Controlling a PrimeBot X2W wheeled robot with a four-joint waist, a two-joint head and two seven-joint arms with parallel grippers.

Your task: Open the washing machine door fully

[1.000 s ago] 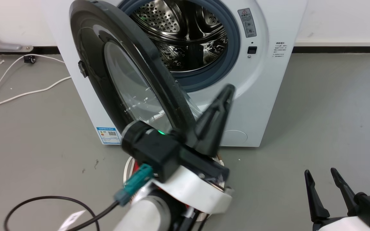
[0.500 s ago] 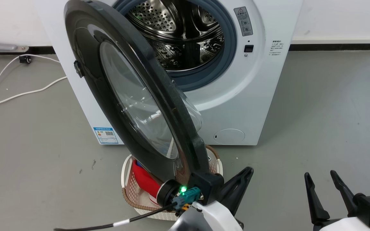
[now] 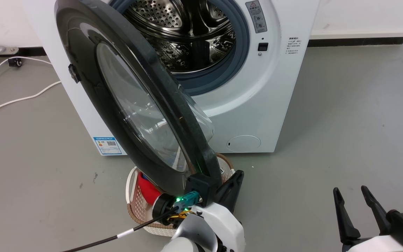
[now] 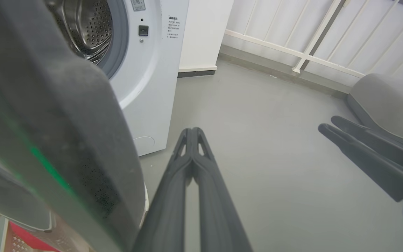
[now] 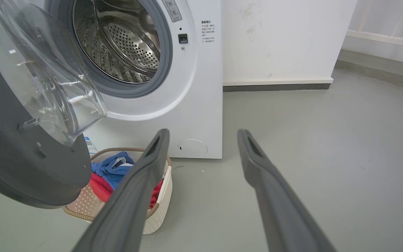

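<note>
Door part open, left gripper at its free rim for the push wider.

The washing machine (image 3: 278, 105) fills twelve o'clock of the head view with its drum exposed. The washing machine door (image 3: 93, 115), hinged toward nine o'clock, stands out from it, roughly half open by my reading, with its lower rim over a laundry basket (image 3: 133, 210) at seven o'clock. The left gripper (image 4: 191, 132), fingers pressed together on nothing, sits at six o'clock just beside the rim; I cannot tell whether it touches. The right gripper (image 3: 350, 189) waits spread and empty at four o'clock. The next move likely calls for a sweep toward nine o'clock against the rim, clear of the basket. No brand reads. A blue-edged sticker (image 3: 107, 145) carries a QR code, a grey warning label (image 3: 254, 15) shows a red triangle, and the small print (image 3: 293, 45) is illegible.
</note>
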